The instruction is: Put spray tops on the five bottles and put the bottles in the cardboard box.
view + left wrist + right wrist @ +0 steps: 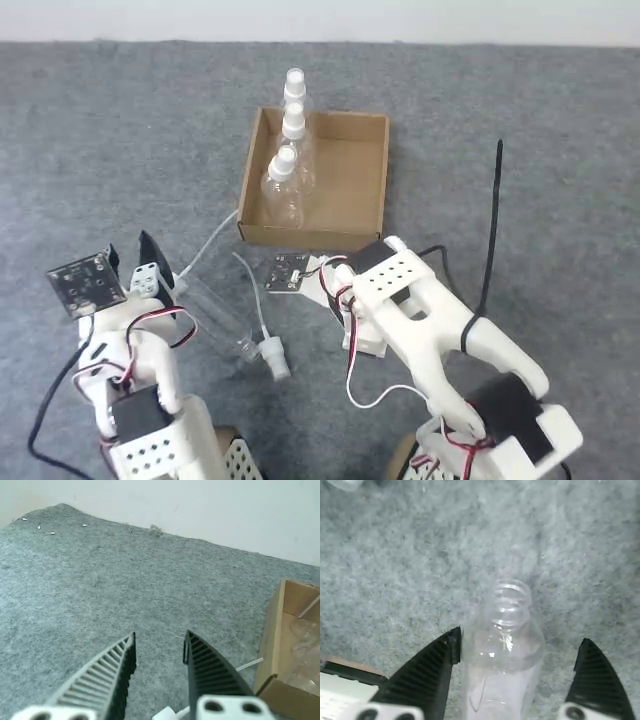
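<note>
Right claw (520, 636) gaping wide, straddling clear uncapped plastic bottle (502, 670); bottle's long axis running along claw, neck pointing away.

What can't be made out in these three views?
- Right wrist view: the uncapped bottle's base, inside the open right gripper, is cut off by the picture's edge.
- High view: the right arm's white body covers whatever lies under it.
- Left wrist view: the cardboard box is cut by the edge; its clear bottles blur together, uncountable.
</note>
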Motion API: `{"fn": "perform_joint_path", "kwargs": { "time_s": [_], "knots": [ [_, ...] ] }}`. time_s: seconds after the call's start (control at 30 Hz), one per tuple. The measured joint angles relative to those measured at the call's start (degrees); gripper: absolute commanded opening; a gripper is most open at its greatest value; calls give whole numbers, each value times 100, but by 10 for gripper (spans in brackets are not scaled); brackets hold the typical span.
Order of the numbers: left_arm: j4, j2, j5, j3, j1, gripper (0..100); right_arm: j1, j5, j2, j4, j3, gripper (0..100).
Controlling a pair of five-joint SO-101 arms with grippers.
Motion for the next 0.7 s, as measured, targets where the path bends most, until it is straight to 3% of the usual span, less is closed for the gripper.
{"fn": "perform_joint_path", "kwargs": {
  "time_s": [0.23,0.7],
  "knots": [
    [0,0,0,0,0,148,-9,0,0,-281,149,151],
    [0,0,0,0,0,148,9,-316,0,-440,281,144]
  ]
}}
